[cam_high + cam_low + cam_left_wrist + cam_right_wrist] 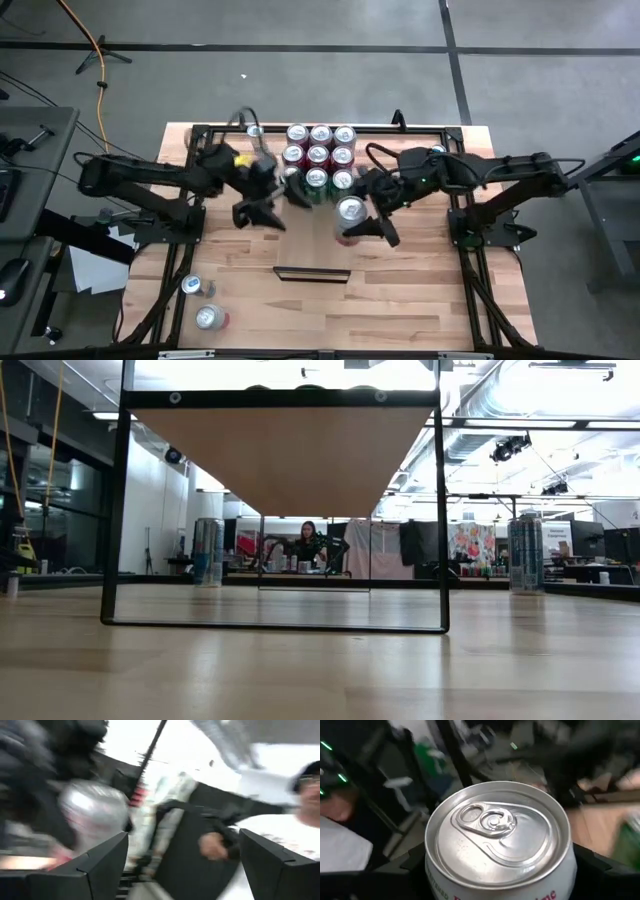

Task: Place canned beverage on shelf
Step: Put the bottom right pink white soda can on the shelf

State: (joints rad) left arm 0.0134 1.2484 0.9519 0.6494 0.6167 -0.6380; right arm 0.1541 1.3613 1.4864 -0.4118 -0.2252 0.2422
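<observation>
Your block of nine upright silver-topped cans (318, 155) crowds the pale wooden shelf (400, 140) behind both arms; right gripper (362, 228) clasps a silver-topped, red-lettered can (350, 210) mid-table, left gripper (262, 210) alongside, fingers spread, empty.

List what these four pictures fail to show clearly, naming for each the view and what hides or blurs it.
- Held can: its label, right wrist view, cut off by the bottom edge.
- Right gripper: fingertips, right wrist view, hidden by the can.
- Left gripper: surroundings, left wrist view, smeared by motion.
- Shelf: its top and cans, low view, seen from beneath.
- Both arms: absent from the low view.
</observation>
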